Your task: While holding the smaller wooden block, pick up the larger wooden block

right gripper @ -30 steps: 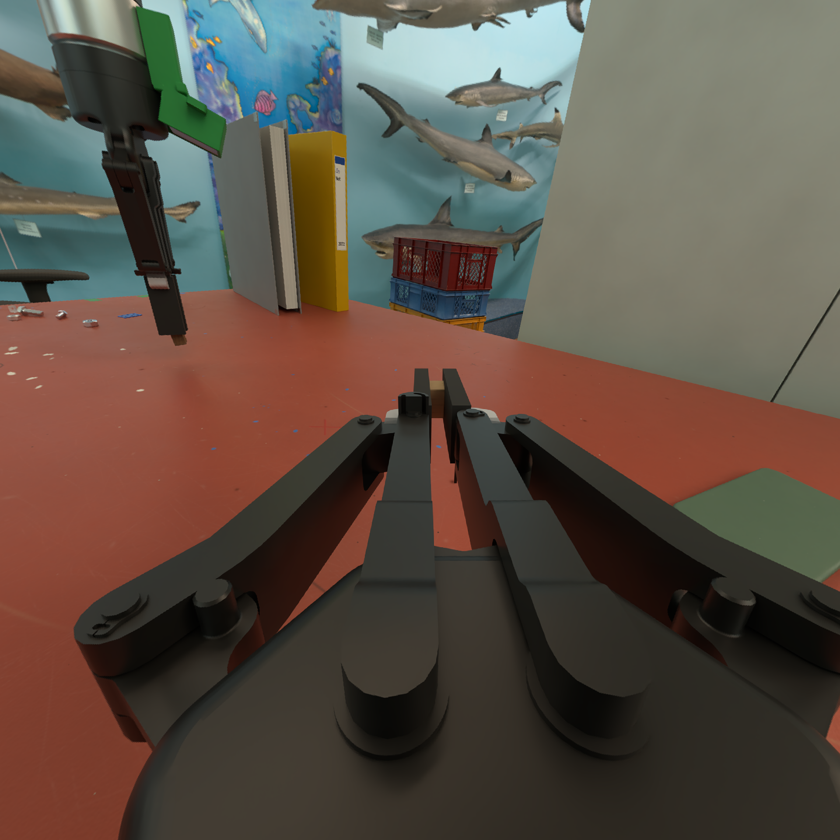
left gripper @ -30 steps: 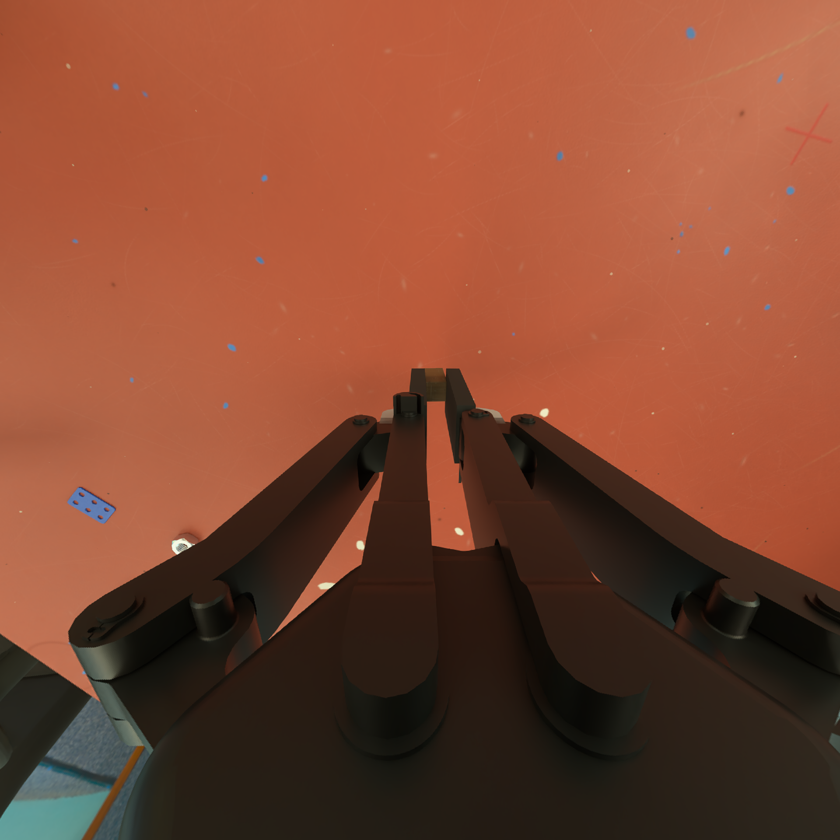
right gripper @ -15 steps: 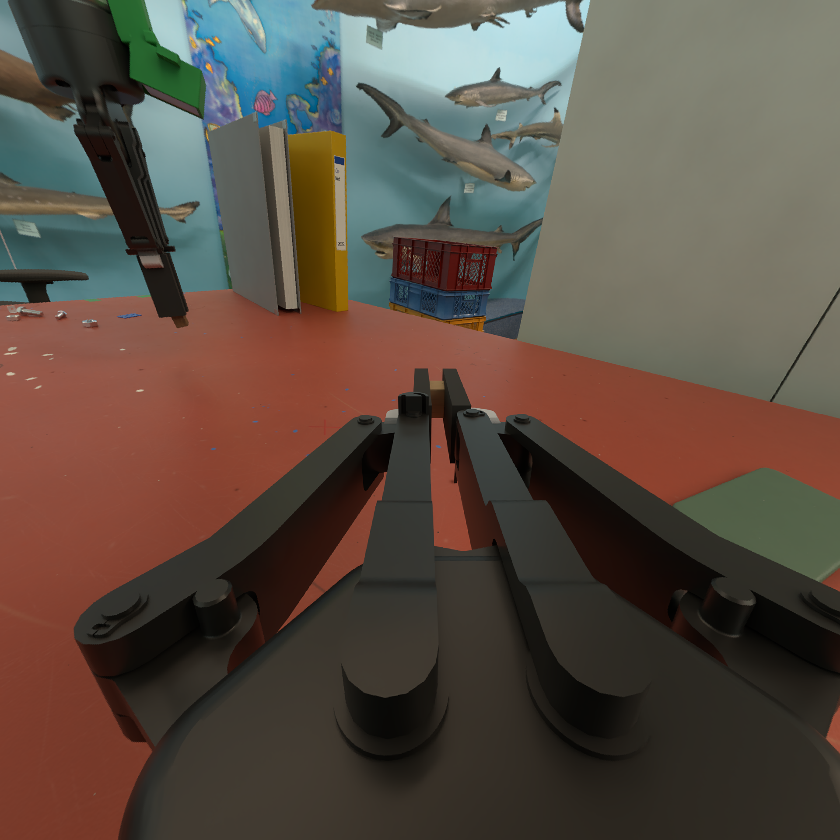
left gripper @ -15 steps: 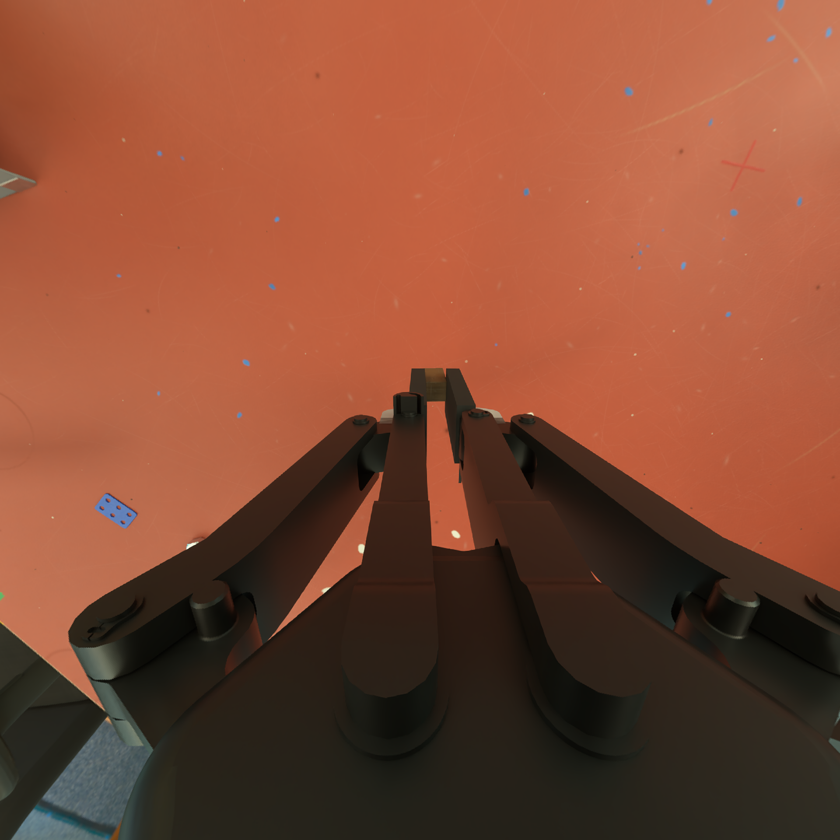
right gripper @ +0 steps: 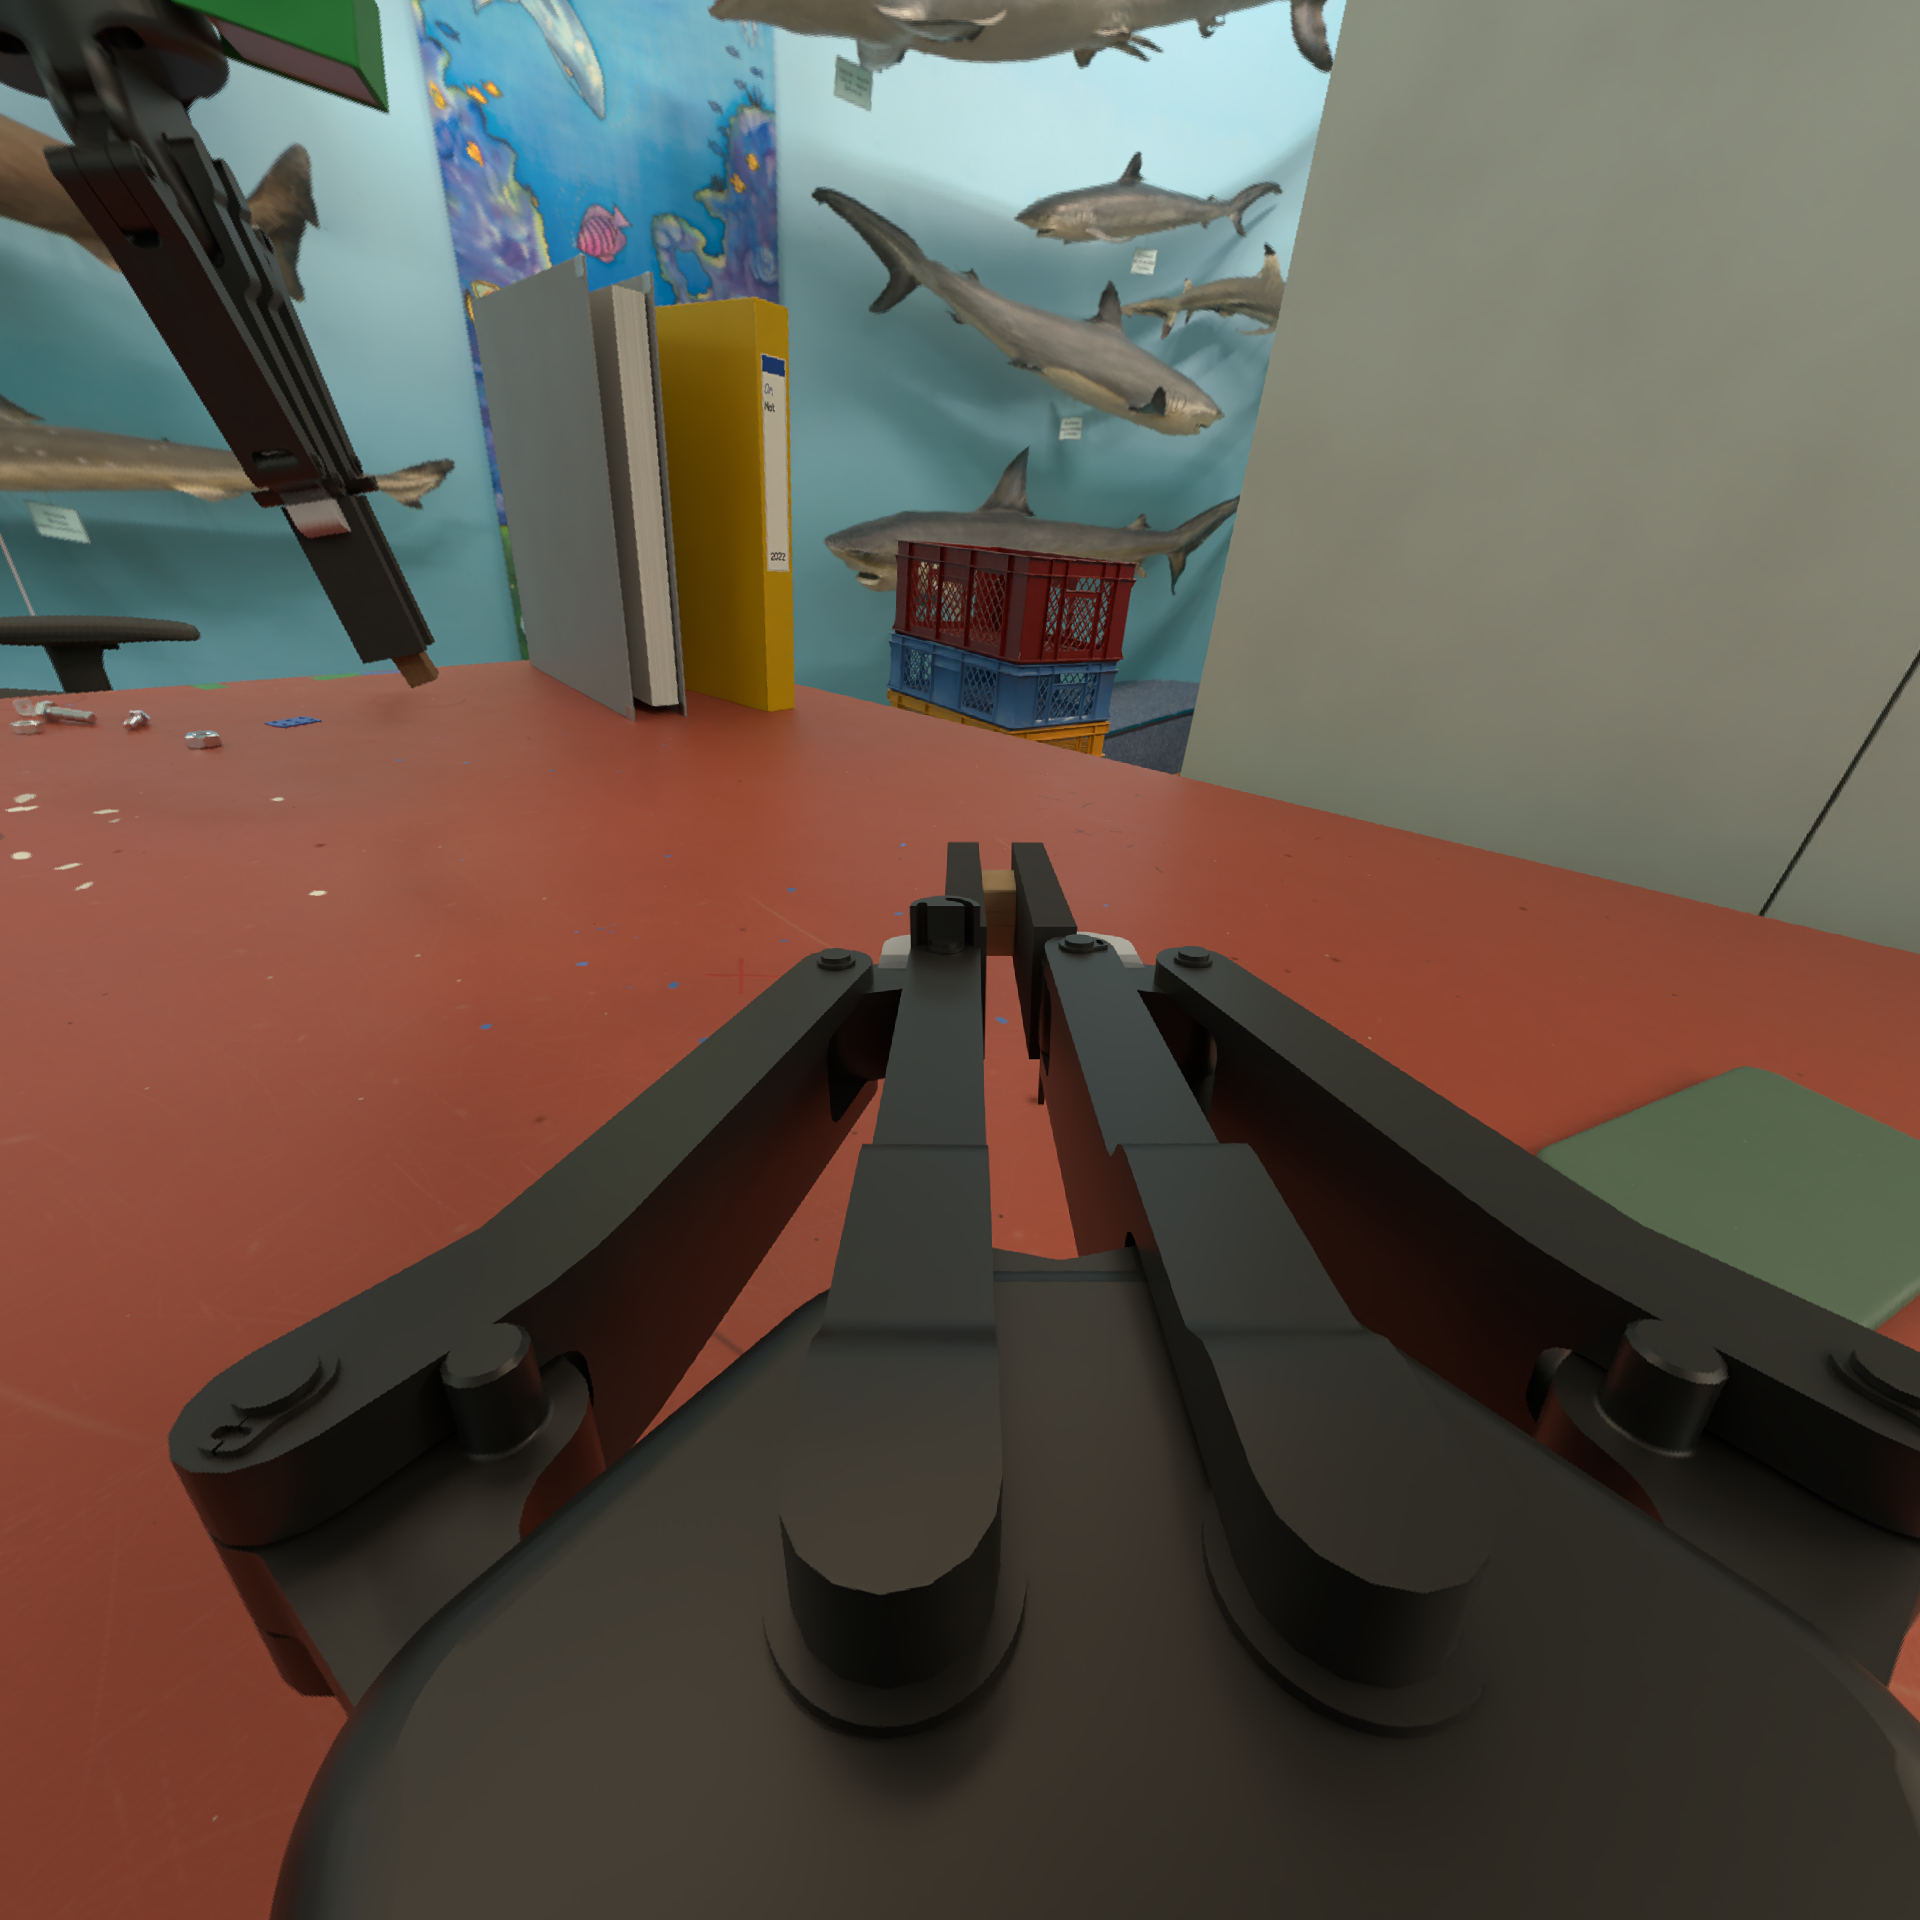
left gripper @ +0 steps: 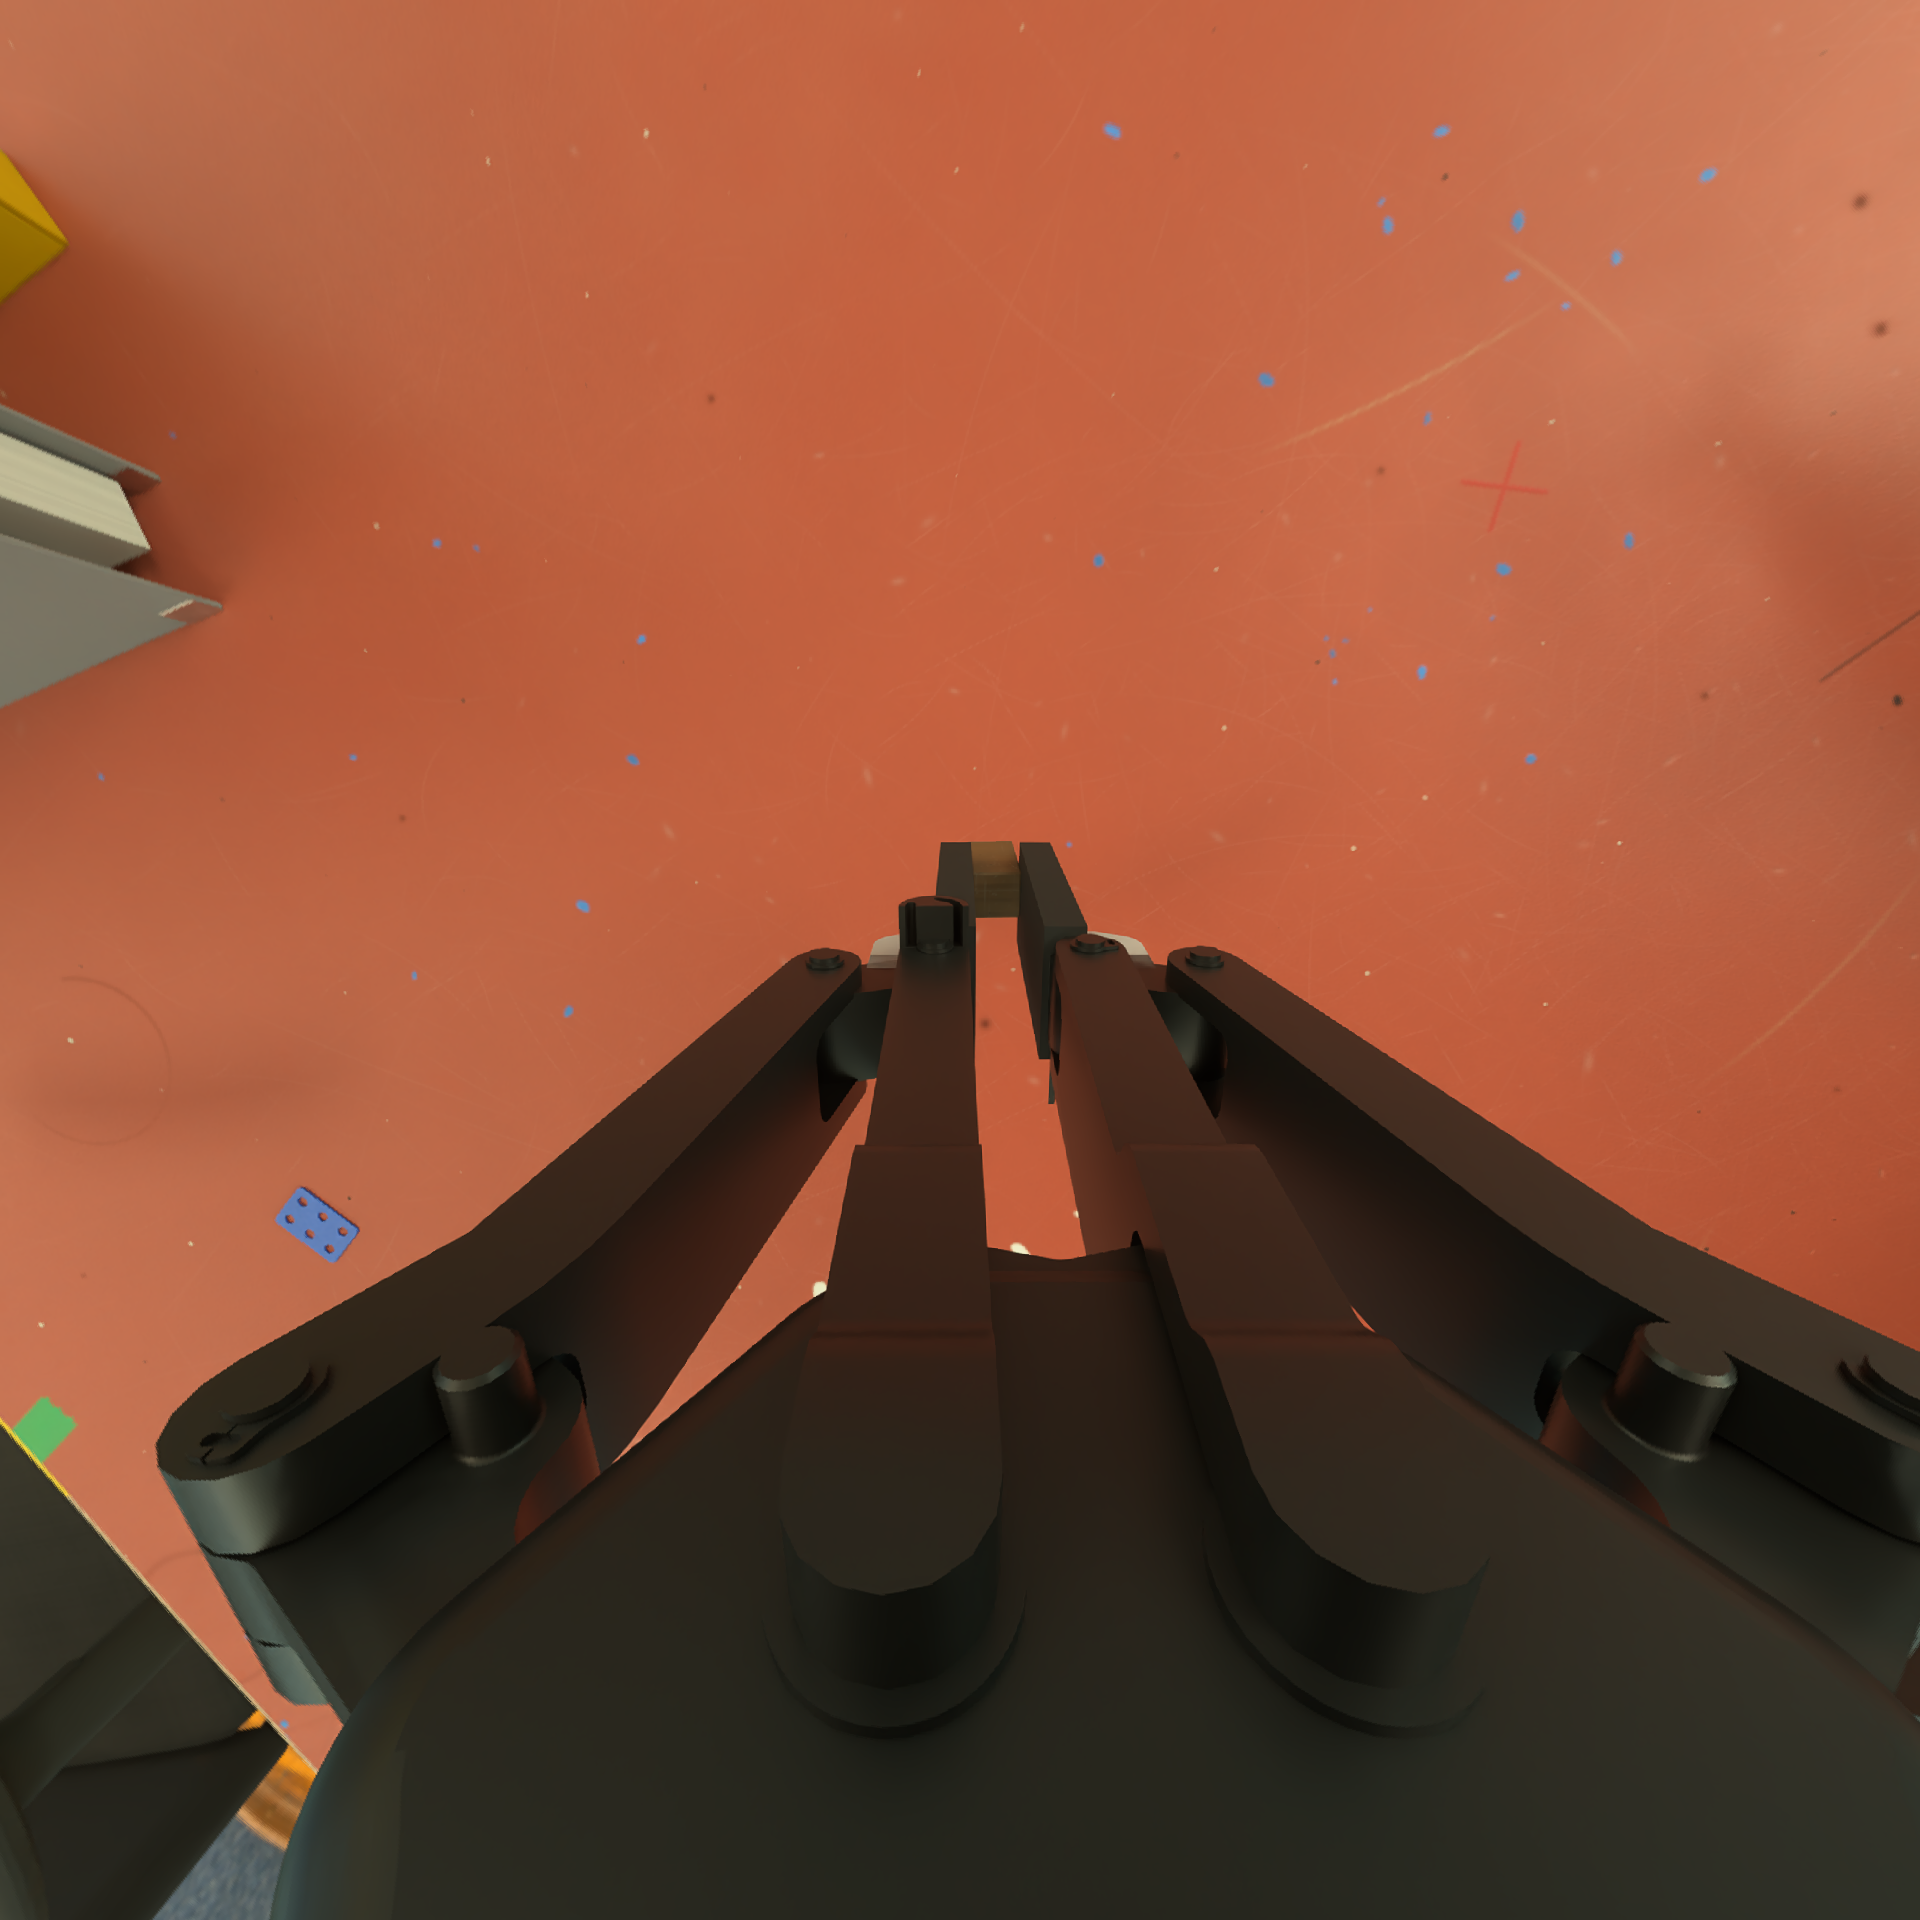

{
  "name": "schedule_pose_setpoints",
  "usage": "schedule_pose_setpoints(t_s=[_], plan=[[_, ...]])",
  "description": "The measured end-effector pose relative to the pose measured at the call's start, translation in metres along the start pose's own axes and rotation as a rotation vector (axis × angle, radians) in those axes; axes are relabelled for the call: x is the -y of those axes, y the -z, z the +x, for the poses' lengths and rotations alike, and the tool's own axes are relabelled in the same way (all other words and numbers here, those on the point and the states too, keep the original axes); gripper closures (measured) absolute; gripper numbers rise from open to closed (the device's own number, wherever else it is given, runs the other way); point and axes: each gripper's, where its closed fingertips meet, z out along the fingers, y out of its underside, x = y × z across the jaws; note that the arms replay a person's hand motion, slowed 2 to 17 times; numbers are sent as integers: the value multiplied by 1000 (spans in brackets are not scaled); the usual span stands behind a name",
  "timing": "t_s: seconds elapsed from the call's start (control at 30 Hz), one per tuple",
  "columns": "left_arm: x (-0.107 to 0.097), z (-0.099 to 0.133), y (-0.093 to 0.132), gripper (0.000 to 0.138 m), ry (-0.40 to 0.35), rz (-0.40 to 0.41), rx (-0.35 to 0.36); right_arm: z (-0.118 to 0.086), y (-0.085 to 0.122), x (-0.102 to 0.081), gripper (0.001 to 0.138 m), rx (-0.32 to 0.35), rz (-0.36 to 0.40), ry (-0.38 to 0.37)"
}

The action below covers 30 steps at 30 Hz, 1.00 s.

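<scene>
Your left gripper (left gripper: 992,868) has its fingers pinched on a wooden block (left gripper: 993,879), held clear above the red counter (left gripper: 935,468); your right gripper (right gripper: 995,883) likewise clamps a wooden block (right gripper: 1000,910) low over the counter; which block is larger, you cannot tell.

red table (right gripper: 436,1039) mostly open; upright binders (right gripper: 665,499) at far edge, green mat (right gripper: 1766,1174) right.

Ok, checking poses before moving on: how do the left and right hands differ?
The left hand points steeply down at the red table; the right hand points almost level across it. Left sits higher than right. Both are shut on wood: left block, right block.
</scene>
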Motion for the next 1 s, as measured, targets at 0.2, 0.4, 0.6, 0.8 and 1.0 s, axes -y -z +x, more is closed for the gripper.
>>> schedule_pose_setpoints(t_s=[0.2, 0.4, 0.6, 0.8, 1.0], plan=[[8, 11, 14, 126, -39, 54, 7, 0, 0, 0, 131, -1, 0, 0], [17, 26, 27, 126, -84, 105, 10, 0, 0, 0, 131, -2, -1, 1], [25, 42, 38, 126, -135, 147, 8, 0, -1, 0, 131, -2, -2, 2], [33, 60, 47, 126, -189, 178, 5, 0, -1, -1, 131, -3, -4, 3], [41, 79, 52, 126, -243, 199, 3, 0, -1, -1, 131, -4, -6, 5]])
